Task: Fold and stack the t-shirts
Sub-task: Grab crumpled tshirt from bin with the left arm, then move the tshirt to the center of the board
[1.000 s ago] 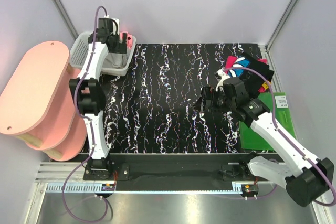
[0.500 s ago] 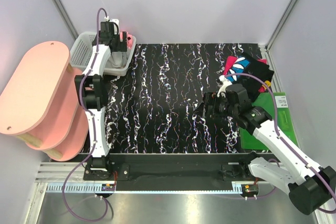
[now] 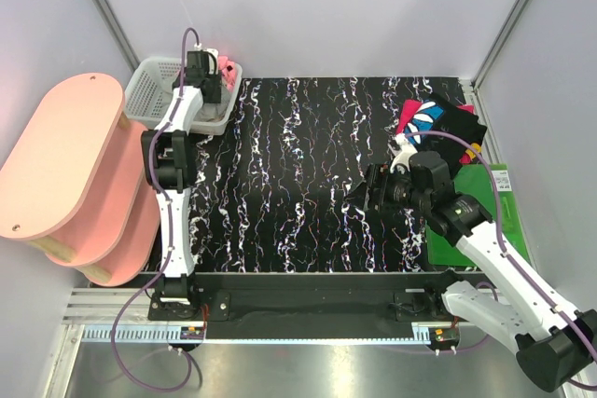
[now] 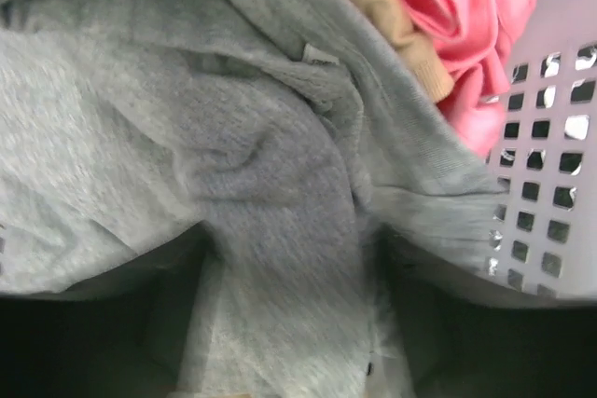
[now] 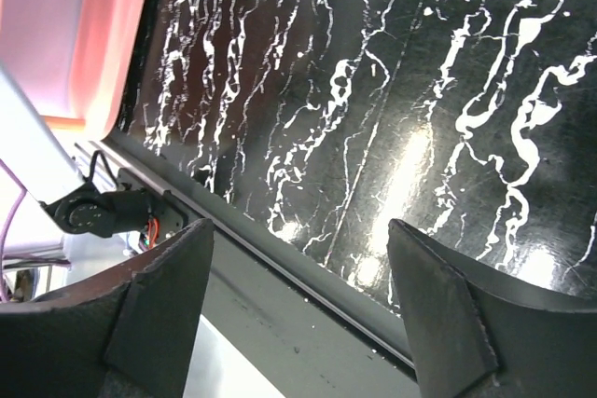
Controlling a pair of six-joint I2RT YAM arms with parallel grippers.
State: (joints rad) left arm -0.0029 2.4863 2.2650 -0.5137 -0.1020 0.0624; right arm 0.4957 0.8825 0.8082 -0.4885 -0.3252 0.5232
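1. Our left gripper (image 4: 284,323) is down in the basket (image 4: 550,137), its jaws apart on either side of a raised fold of the grey shirt (image 4: 233,137). We cannot tell whether the fold is pinched yet. If the jaws catch only the top of that ridge, we think the cloth may slide out on the lift.
2. The tan shirt (image 4: 392,16) and the pink shirt (image 4: 448,6) lie against the grey one at the basket wall. A deep bite could take two shirts at once, or drag them over the rim.
3. The basket looks light. A snagged shirt might tip it or pull it along the table (image 3: 308,165).
4. Our right gripper (image 5: 298,230) hangs open and empty above the table, well apart from the basket. A large shirt held by one arm may land in a heap.
5. The black printed shirt (image 3: 438,123) lies at the far right corner beside the green board (image 3: 476,230). The right arm's elbow could brush it.
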